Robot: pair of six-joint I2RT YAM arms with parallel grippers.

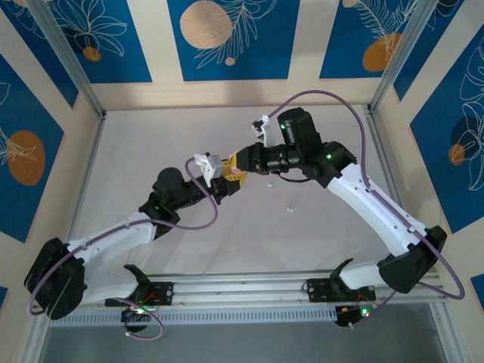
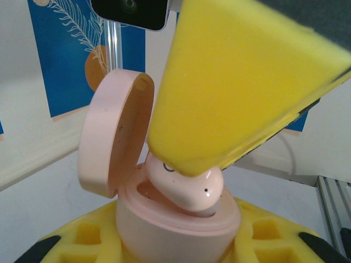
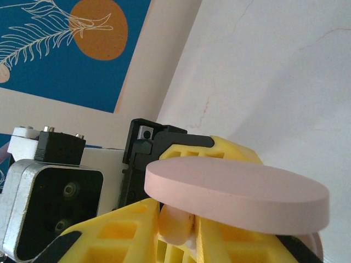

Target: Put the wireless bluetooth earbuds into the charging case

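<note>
White table (image 1: 151, 151) seen from above: left gripper (image 1: 215, 184) and right gripper (image 1: 236, 172) are met mid-table, with loose earbuds (image 1: 268, 184) lying nearby.

Left wrist: the open case (image 2: 164, 224) is clamped by the left gripper, and a pink earbud (image 2: 189, 189) is set partly inside.

Right wrist: that earbud is pinched by the right gripper beneath the lid (image 3: 236, 192).

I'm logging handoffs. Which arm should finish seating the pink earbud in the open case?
Right. The right gripper pinches the pink earbud, already tilted into the open pink case, which the left gripper grips from below, so it likely only needs pressing down.
</note>
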